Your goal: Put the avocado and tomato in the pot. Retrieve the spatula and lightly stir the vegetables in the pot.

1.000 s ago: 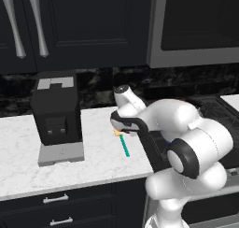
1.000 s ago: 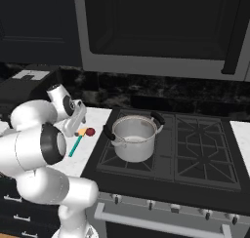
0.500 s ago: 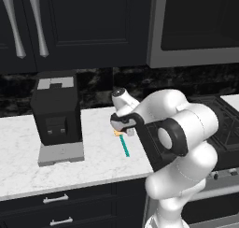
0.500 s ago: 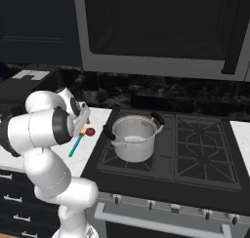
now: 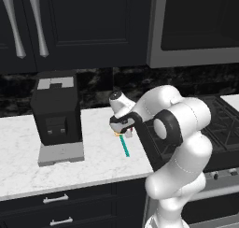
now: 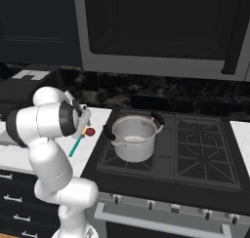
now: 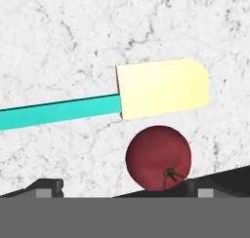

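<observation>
The tomato (image 7: 158,157) is a small dark red ball on the white counter, touching the stove's edge in the hand view. It also shows beside the hand as the tomato (image 6: 90,131). The spatula (image 7: 163,88) lies flat just beyond it, its pale yellow head close to the tomato and its teal handle (image 5: 125,146) running toward the counter front. My gripper (image 7: 124,190) hovers right above the tomato, open, with nothing between its fingers. The steel pot (image 6: 133,137) stands on the front left burner, to the tomato's right. The avocado is out of view.
A black coffee machine (image 5: 56,110) stands on the counter left of the hand. The black stove (image 6: 195,144) spreads to the right of the pot. Dark cabinets and a microwave hang overhead. The marble counter (image 5: 93,161) runs in front of the spatula.
The arm has folded in closer to its base and the hand has sunk a little over the spatula head and tomato. The jaws stayed open; tomato, spatula and pot have not moved.
</observation>
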You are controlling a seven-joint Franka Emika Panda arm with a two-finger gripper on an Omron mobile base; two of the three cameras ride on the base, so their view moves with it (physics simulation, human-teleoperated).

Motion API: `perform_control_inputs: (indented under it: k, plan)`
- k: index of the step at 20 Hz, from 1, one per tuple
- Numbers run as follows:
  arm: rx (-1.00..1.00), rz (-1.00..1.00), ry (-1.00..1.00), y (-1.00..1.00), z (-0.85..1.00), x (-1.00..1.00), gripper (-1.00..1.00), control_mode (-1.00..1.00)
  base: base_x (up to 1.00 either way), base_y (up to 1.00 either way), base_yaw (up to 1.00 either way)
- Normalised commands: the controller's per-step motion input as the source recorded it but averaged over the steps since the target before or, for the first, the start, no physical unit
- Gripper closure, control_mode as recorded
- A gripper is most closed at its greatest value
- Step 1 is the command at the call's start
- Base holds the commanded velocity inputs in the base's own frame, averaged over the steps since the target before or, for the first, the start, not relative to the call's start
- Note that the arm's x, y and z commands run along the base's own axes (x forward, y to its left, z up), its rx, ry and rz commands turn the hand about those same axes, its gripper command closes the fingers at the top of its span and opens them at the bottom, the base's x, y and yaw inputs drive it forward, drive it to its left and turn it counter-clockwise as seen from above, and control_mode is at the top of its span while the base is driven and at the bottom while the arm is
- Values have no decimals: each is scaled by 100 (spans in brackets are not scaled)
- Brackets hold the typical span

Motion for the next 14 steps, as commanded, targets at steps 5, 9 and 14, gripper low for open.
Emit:
perform_control_inputs:
  k: [5,9,14]
  plan:
    - [-2,0,0,0,-20,25,-100,-100,0,0,0]
    - [0,0,0,0,-14,30,-100,-100,0,0,0]
    - [0,0,0,0,-18,9,-100,-100,0,0,0]
